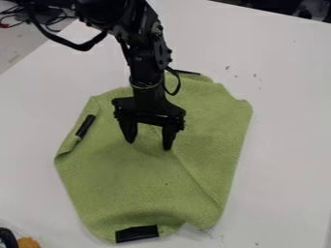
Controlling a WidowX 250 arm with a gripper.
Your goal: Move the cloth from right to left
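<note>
The black gripper (pixel 149 144) hangs over the middle of the green cloth (pixel 139 179), its two fingers apart and pointing down with no fabric visibly pinched between them. Whether the fingertips touch the cloth, I cannot tell. The cloth lies spread on the white table with a crease running from near the gripper toward its lower right. Its left edge and bottom edge are folded in places. Black strips show at its left side, bottom edge and top edge.
The white table (pixel 291 135) surrounds the cloth. At the lower left corner are a black object (pixel 7 238) and an orange-brown item (pixel 28 242). Dark cables (pixel 55 19) lie at the upper left, beyond the table's edge.
</note>
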